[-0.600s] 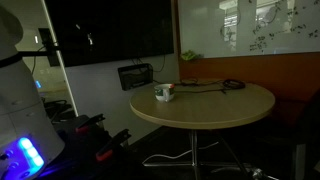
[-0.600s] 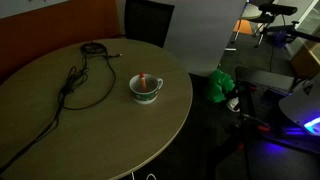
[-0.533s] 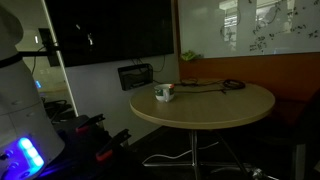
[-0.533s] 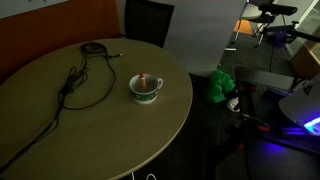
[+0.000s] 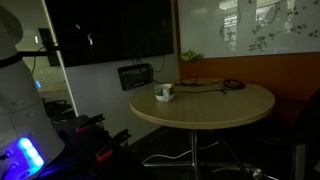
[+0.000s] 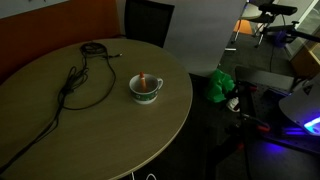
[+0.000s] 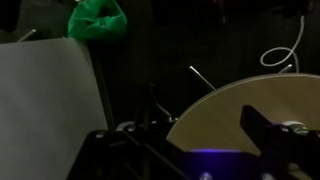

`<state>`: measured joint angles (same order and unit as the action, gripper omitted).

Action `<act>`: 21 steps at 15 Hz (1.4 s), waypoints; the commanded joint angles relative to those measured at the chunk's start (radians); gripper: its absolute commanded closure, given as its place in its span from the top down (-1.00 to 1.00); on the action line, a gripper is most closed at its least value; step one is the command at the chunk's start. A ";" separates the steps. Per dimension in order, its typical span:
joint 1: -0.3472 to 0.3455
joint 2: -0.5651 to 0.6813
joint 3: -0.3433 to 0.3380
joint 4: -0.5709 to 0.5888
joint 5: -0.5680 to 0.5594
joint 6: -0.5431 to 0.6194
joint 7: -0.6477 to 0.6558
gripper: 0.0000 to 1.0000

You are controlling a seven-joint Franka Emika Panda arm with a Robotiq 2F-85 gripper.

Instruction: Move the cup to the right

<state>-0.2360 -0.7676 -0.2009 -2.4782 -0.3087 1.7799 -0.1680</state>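
The cup (image 5: 164,93) is small and white with a green band. It stands on the round wooden table (image 5: 220,112) close to the edge. It also shows in an exterior view (image 6: 146,88), to the right of the cable. My gripper (image 7: 195,128) shows only in the wrist view. It is off the table's edge and holds nothing. One dark finger shows at the right over the tabletop (image 7: 215,115); the jaws look spread. The cup is partly in the wrist view.
A black coiled cable (image 6: 80,80) lies on the table left of the cup and also shows in an exterior view (image 5: 226,85). A green object (image 6: 220,86) sits beside the table below a white panel (image 6: 205,35). The robot base glows blue (image 5: 25,155).
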 commanded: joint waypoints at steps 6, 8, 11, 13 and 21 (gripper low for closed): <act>0.051 0.196 0.122 -0.022 0.113 0.051 0.399 1.00; 0.067 0.262 0.147 -0.021 0.174 0.116 0.486 1.00; 0.085 0.357 0.175 -0.020 0.280 0.248 0.597 1.00; 0.089 0.405 0.196 -0.022 0.333 0.313 0.684 1.00; 0.136 0.565 0.278 -0.001 0.327 0.465 0.915 1.00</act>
<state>-0.1138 -0.2008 0.0928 -2.4801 0.0219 2.2475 0.7464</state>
